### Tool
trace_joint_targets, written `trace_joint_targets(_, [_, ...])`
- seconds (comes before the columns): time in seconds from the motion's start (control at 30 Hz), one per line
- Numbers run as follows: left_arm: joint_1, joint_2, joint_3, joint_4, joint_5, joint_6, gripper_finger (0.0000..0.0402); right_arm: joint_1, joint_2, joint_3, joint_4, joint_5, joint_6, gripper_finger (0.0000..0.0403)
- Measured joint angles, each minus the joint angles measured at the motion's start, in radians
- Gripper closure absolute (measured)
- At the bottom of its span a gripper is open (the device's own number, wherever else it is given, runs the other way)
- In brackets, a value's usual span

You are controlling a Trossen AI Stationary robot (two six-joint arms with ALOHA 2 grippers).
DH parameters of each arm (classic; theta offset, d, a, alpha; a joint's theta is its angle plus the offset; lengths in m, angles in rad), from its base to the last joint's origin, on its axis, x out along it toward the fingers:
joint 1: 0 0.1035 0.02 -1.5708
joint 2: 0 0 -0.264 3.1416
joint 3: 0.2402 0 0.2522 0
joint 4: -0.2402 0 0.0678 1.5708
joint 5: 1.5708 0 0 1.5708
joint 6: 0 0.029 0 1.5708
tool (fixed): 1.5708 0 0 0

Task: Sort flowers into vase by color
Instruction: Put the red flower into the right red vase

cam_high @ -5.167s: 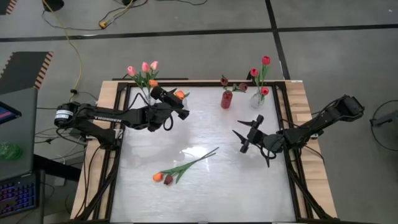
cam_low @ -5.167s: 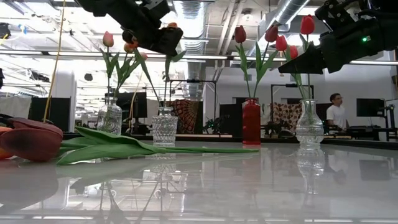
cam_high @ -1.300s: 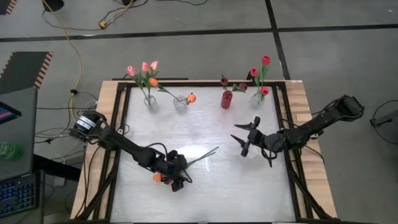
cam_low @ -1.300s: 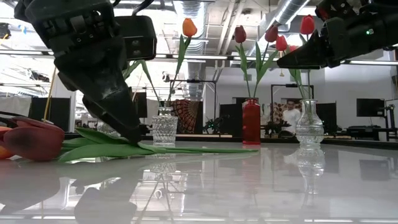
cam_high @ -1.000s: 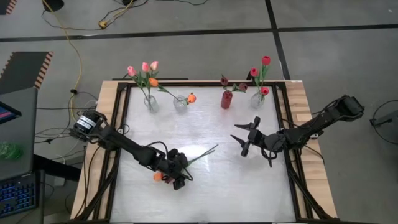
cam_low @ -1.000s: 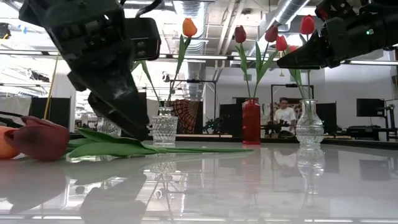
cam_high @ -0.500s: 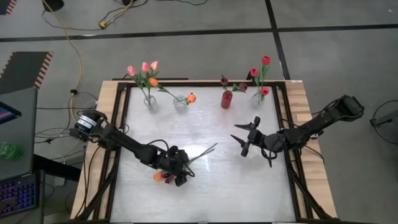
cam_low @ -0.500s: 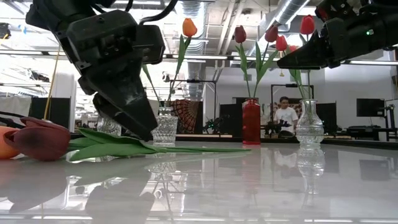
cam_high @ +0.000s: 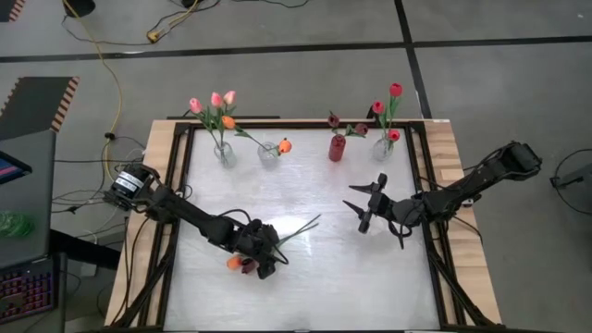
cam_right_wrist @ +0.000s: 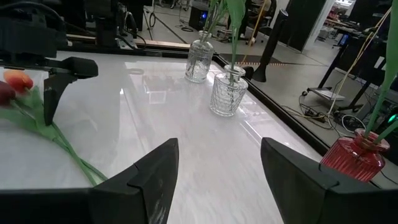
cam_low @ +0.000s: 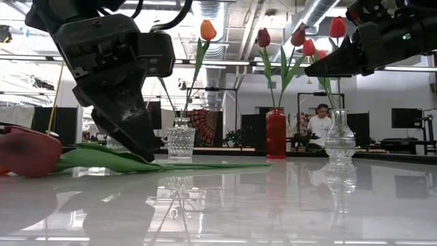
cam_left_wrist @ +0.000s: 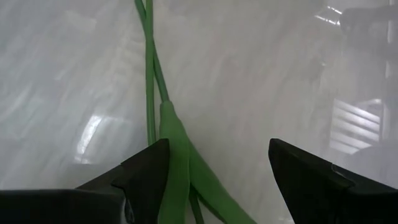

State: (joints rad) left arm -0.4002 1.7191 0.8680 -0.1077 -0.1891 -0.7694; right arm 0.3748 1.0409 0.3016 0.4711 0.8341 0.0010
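left gripper spread wide | tulip stems straddled lengthwise, run straight ahead | right gripper parked open, farther off

Right gripper fingers spread above the white table; two clear glass vases beyond; left gripper over lying tulips.
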Motion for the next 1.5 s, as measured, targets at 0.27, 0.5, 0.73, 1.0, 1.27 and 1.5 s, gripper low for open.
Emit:
trace_joint_targets(0.27, [-0.001, 0.000, 0.000, -0.030, 0.019, 0.005, 0.0141, 0.000, 0.000, 0.000, 0.000, 0.000, 0.000, 0.0147])
trace_joint_targets(0.5, [-0.001, 0.000, 0.001, -0.081, 0.020, 0.006, 0.0141, 0.000, 0.000, 0.000, 0.000, 0.000, 0.000, 0.0147])
trace_joint_targets(0.73, [-0.001, 0.000, 0.001, -0.099, 0.010, 0.023, 0.0179, 0.000, 0.000, 0.000, 0.000, 0.000, 0.000, 0.0147])
trace_joint_targets(1.0, [0.003, 0.000, 0.001, -0.116, -0.019, 0.023, 0.0265, 0.000, 0.000, 0.000, 0.000, 0.000, 0.000, 0.0147])
trace_joint_targets(1.27, [0.004, 0.000, 0.000, -0.116, -0.037, 0.026, 0.0309, 0.000, 0.000, 0.000, 0.001, 0.000, 0.000, 0.0147])
trace_joint_targets(1.5, [0.004, 0.001, 0.000, -0.115, -0.059, 0.065, 0.0313, 0.000, 0.000, 0.000, 0.001, 0.000, 0.000, 0.0147])
